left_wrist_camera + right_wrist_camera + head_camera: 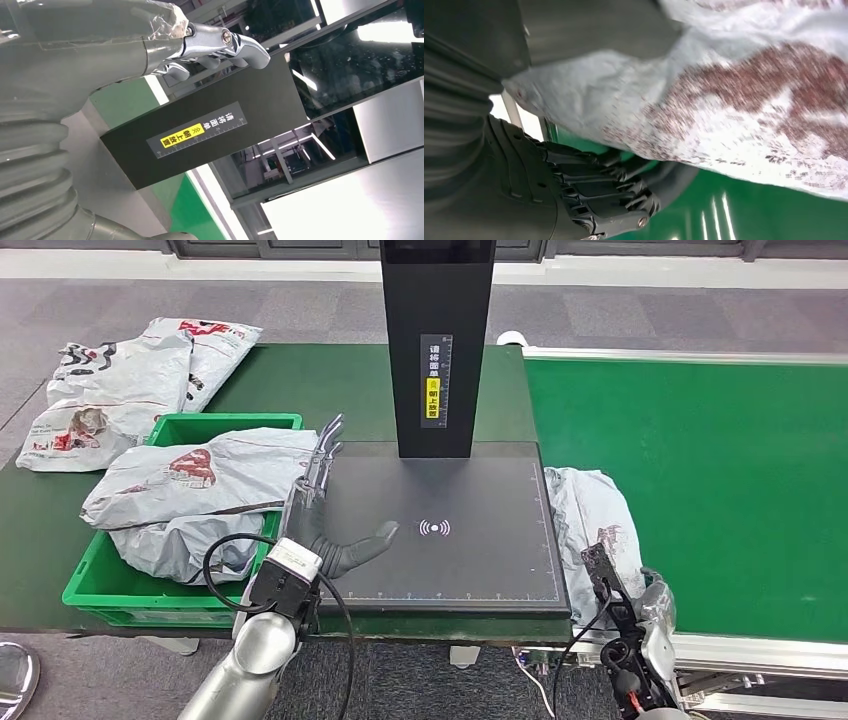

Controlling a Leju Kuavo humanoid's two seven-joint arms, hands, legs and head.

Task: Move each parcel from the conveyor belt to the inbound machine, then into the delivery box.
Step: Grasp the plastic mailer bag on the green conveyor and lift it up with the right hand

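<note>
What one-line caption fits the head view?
Left hand hovers open over the scanner plate; grey parcels fill the green box.

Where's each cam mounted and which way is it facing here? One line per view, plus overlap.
Head view: high on the body, looking forward and down at the scanner platform, green crate and conveyor belt; the left hand hovers spread over the platform, the right hand is at the grey parcel.
Left wrist view: behind the left hand, looking up at the black scanner column.
Right wrist view: behind the right hand, close against the parcel over green belt.
Shared: column with head and left wrist; parcel with head and right wrist.
</note>
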